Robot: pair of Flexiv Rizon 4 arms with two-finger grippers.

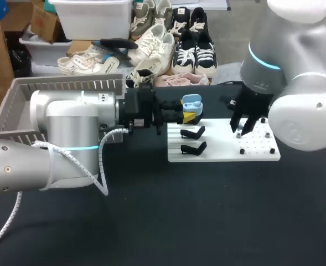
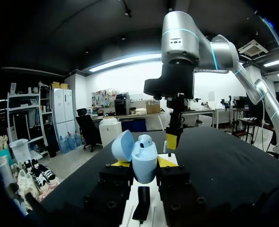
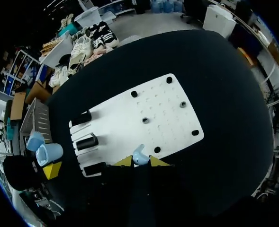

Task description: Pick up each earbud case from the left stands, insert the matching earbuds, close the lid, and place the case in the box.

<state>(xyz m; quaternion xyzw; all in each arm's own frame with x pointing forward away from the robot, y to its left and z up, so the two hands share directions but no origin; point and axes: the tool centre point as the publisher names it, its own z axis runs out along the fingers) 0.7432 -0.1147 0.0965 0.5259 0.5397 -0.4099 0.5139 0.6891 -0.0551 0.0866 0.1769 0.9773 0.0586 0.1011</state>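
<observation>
Earbud case (image 2: 144, 160): left end effector (image 2: 143, 163), horizontal. Earbud (image 3: 138, 155): right end effector (image 3: 138, 162).

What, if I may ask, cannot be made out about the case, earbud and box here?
Grey slatted plastic box: inside hidden by my left arm, head view.
Open pale blue earbud case: sockets behind its own front wall, left wrist view.
Small pale blue earbud: lower part covered by the right jaws, right wrist view; only faint between them in the head view.
</observation>
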